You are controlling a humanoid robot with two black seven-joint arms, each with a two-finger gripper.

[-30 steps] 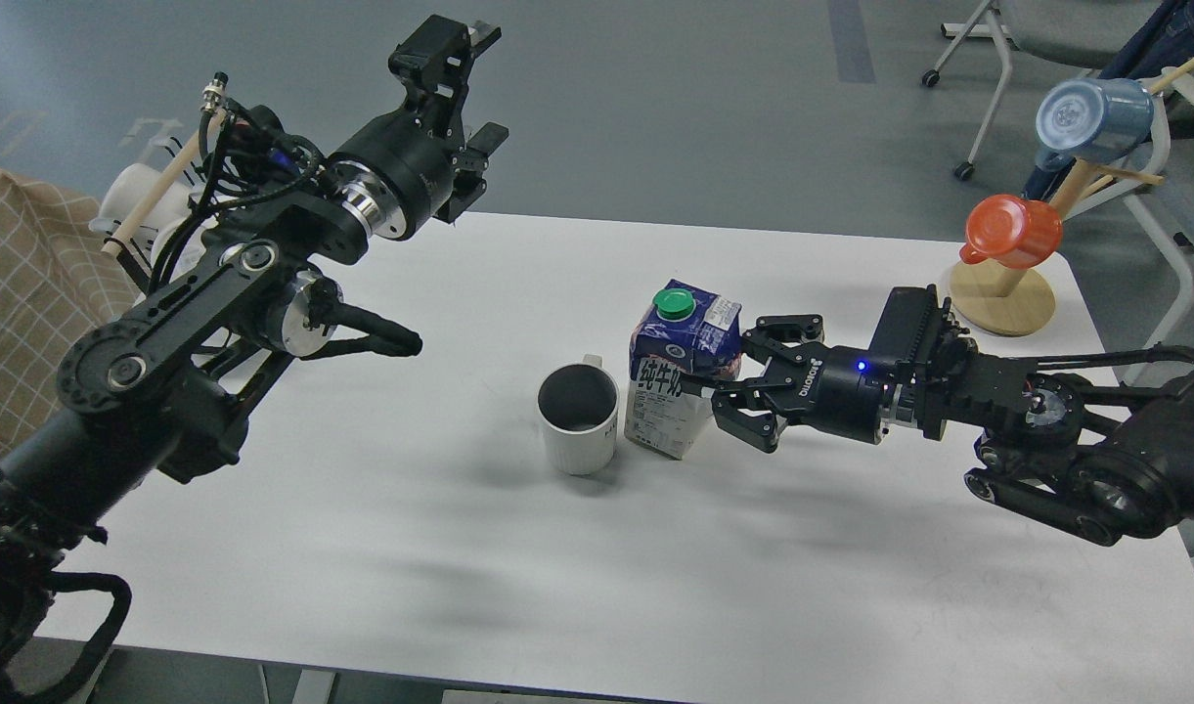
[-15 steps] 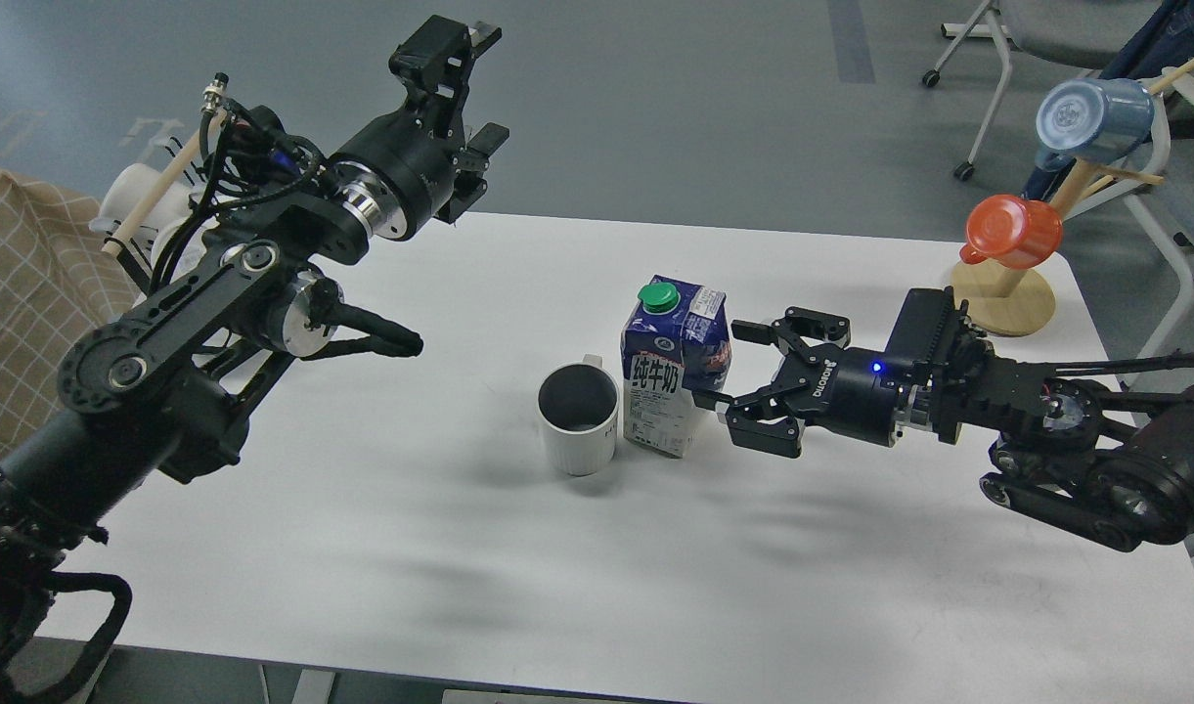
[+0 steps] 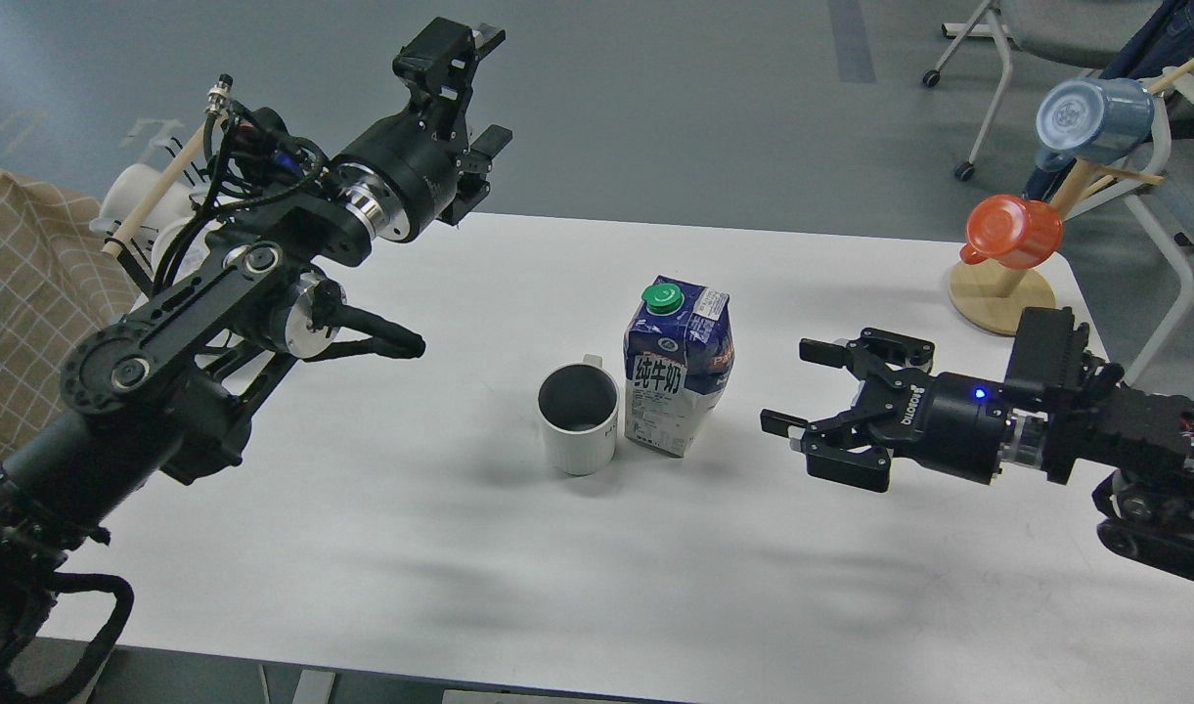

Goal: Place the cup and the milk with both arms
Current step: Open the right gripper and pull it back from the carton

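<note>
The cup, a white ribbed mug with a dark inside, stands upright near the middle of the white table. The milk, a dark blue and white carton with a green cap, stands upright just right of the cup, almost touching it. My right gripper is open and empty, a short way right of the milk and apart from it. My left gripper is open and empty, raised high over the table's far left edge, well away from both.
A wooden mug stand at the table's far right corner carries an orange-red mug and a blue mug. White mugs on another rack sit behind my left arm. A chair stands beyond the table.
My right gripper let go of the milk and drew back to the right. The milk, tilted before, now stands upright. The left arm barely moved.
</note>
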